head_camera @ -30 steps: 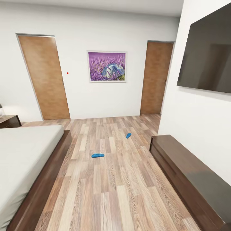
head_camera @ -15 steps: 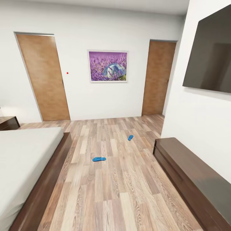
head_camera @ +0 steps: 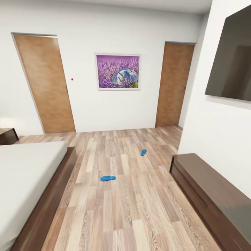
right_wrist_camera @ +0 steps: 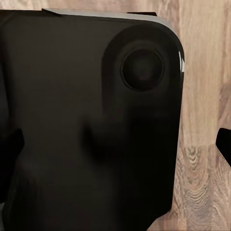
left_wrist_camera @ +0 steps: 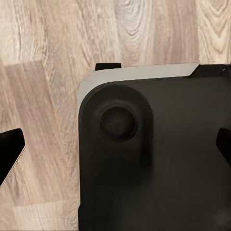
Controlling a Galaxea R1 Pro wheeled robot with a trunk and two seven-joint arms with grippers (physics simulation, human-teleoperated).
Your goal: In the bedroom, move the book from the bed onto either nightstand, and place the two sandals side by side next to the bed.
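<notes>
Two blue sandals lie apart on the wood floor in the head view: one (head_camera: pixel 107 178) near the bed's foot corner, the other (head_camera: pixel 143 152) farther off towards the right door. The bed (head_camera: pixel 24 170), with its off-white mattress and dark frame, is at the left. A corner of the dark nightstand (head_camera: pixel 7 135) shows at the far left edge. The book is out of view. The left wrist view has my left gripper (left_wrist_camera: pixel 115 149) open, with its fingertips (left_wrist_camera: pixel 10 147) at the picture's edges over a black part of my body and the floor. My right gripper (right_wrist_camera: pixel 115 149) is open the same way.
A long low dark bench cabinet (head_camera: pixel 209 188) runs along the right wall under a wall-mounted dark screen (head_camera: pixel 232 62). Two brown doors (head_camera: pixel 45 83) (head_camera: pixel 176 83) flank a lavender picture (head_camera: pixel 118 71) on the far wall. Open plank floor lies between the bed and the bench.
The whole head picture has shifted: the camera has moved forward into the room and the bench and screen slid right. The sandals keep their places on the floor.
</notes>
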